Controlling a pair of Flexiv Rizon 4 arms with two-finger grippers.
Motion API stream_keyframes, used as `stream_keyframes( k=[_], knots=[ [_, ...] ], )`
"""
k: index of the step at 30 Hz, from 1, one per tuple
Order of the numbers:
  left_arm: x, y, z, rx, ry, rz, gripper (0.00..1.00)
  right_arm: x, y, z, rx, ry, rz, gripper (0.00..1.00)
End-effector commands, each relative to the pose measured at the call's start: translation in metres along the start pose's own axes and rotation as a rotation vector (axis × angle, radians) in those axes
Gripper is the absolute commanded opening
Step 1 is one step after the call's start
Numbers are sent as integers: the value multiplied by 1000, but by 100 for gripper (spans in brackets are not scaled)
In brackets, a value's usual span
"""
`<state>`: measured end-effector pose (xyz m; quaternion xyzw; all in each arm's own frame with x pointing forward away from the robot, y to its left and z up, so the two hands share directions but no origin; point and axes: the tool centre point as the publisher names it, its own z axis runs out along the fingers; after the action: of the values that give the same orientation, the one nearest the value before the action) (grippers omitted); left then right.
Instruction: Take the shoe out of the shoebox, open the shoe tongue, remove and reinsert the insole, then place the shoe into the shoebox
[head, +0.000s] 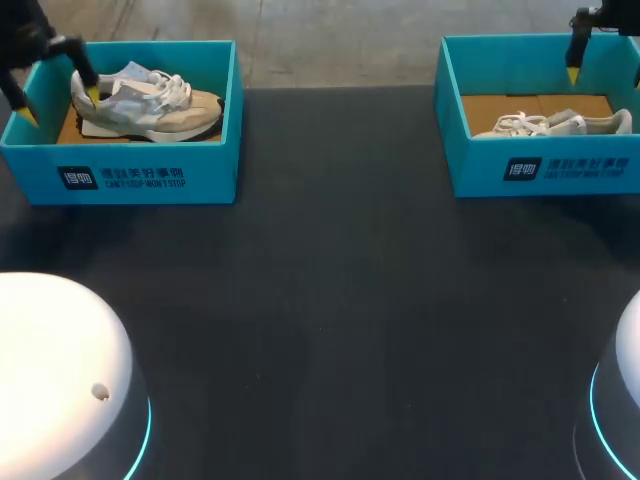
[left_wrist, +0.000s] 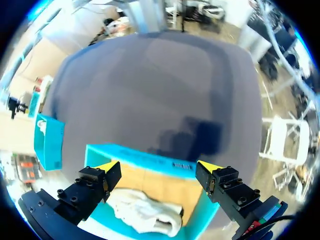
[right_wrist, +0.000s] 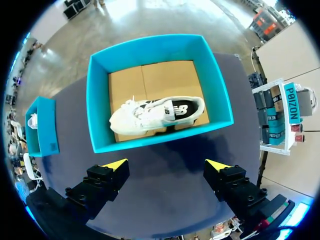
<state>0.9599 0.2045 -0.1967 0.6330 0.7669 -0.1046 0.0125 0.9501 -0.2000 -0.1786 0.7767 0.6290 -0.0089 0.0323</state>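
Hovering both end effectors, released, near two shoeboxes; neither shoe lifted yet.
Holding left end effector spread wide above the heel end of the beige shoe, standing upright in the left shoebox; holding right end effector equally open, right shoebox ahead of its fingers, white shoe standing upright inside. Risking, by judgement, catching a box wall with a finger on descent and dragging the box across the bench, or nipping only the soft collar and dropping the shoe. Seeing just one yellow tip of the right end effector from the head view; getting only part of the beige shoe in the left wrist view.
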Motion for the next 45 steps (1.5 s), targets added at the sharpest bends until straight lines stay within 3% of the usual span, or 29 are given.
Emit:
stream_keyframes(
  k=[1, 9, 15, 20, 30, 44, 45],
  knots=[
    [9, 37, -14, 14, 3, 80, 100, -1, -1, 0, -3, 2, 0, 100],
    [30, 102, -23, -14, 37, 94, 100, -1, -1, 0, -3, 2, 0, 100],
    [37, 145, -19, -46, 67, 106, 100, -1, -1, 0, -3, 2, 0, 100],
    [40, 174, -12, -55, 51, 133, 100, -1, -1, 0, -3, 2, 0, 100],
    [40, 223, 2, -44, 134, 176, 100, -1, -1, 0, -3, 2, 0, 100],
    [40, 223, 2, -44, 134, 176, 100, -1, -1, 0, -3, 2, 0, 100],
    [39, 224, 3, -76, 138, 168, 100, -1, -1, 0, -3, 2, 0, 100]
  ],
)
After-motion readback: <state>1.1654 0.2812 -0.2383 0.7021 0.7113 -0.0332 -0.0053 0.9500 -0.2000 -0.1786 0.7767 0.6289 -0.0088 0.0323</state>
